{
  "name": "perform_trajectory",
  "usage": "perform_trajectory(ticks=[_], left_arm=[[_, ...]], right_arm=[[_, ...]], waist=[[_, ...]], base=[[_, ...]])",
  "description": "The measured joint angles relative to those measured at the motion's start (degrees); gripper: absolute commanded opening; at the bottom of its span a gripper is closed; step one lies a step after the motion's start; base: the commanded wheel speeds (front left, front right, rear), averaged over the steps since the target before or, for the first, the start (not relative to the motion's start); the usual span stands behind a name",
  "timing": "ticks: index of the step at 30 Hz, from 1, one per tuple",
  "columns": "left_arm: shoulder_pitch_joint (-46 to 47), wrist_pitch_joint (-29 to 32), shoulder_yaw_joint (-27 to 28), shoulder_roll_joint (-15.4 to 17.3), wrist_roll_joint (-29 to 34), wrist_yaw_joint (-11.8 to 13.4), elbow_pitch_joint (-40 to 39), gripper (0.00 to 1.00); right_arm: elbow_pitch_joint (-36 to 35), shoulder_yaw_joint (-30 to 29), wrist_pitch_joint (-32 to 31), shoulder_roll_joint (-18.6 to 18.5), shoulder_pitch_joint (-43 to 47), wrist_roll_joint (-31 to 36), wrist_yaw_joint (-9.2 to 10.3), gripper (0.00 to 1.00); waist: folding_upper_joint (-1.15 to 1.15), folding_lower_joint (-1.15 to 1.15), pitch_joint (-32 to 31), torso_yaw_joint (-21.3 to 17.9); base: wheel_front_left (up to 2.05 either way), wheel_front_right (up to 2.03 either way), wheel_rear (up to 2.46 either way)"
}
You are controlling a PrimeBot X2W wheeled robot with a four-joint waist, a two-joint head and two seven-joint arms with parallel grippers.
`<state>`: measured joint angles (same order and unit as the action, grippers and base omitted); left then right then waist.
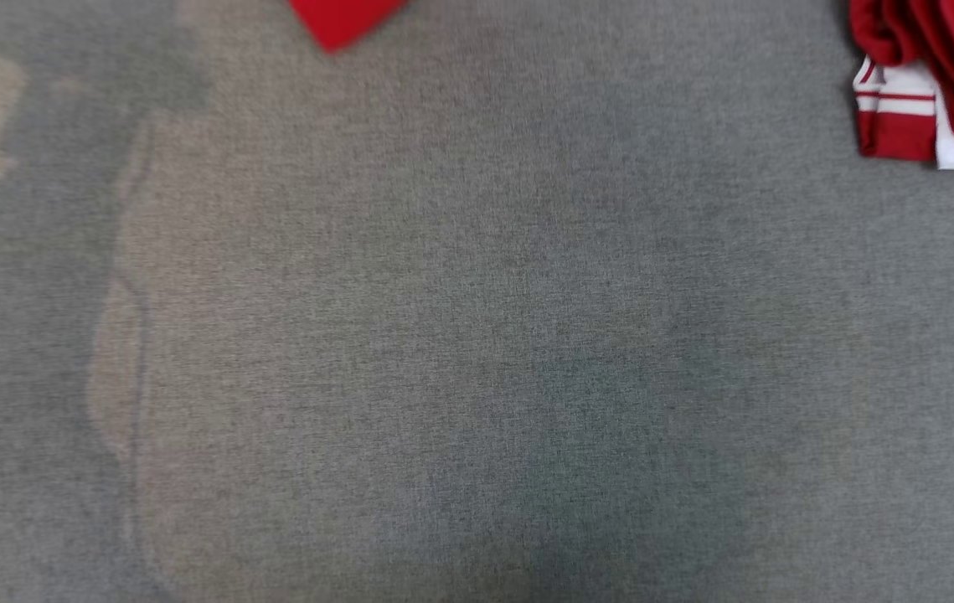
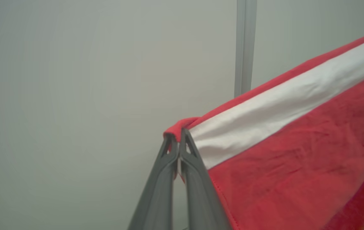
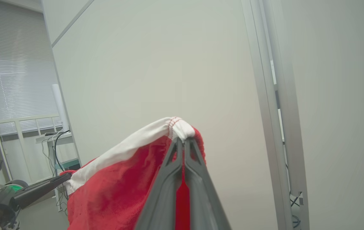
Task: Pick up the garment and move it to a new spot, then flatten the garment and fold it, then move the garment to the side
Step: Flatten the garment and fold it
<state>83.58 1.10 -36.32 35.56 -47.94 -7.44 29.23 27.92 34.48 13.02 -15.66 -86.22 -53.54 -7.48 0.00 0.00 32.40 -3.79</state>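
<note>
The left gripper is closed, pinching the red hem at 1 end of the garment. A white band runs along the garment beside that hem. The garment hangs in the air, held up between the 2 grippers, with a pale wall behind it. The right gripper is closed, pinching the white stitched seam at the opposite end of the garment. In the head view, a blurred red corner shows over the grey surface; whether it belongs to the garment cannot be determined. A red-and-white heap lies well apart, to the right of that corner.
</note>
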Motion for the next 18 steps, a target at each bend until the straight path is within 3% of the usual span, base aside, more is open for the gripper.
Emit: perform_trajectory(ticks=[7,12,18], left_arm=[[13.0,-9.9,-2.9,-2.4,-1.4,0.0,6.5,0.00],[10.7,-6.9,-10.4,-3.4,-6.5,0.0,8.0,0.00],[2.8,1.9,-21.2,0.2,-12.7,0.0,7.7,0.00]], right_arm=[[3.8,-7.4,1.9,7.1,-10.3,5.4,0.00,0.00],[5.1,-1.0,1.9,8.0,-5.4,6.5,0.00,0.00],[5.8,8.2,1.9,3.9,3.5,3.6,0.00,0.00]], waist=[[0.00,0.00,5.2,-0.7],[0.00,0.00,5.3,0.2],[0.00,0.00,4.4,0.5]], base=[[0.00,0.00,0.00],[0.00,0.00,0.00],[0.00,0.00,0.00]])
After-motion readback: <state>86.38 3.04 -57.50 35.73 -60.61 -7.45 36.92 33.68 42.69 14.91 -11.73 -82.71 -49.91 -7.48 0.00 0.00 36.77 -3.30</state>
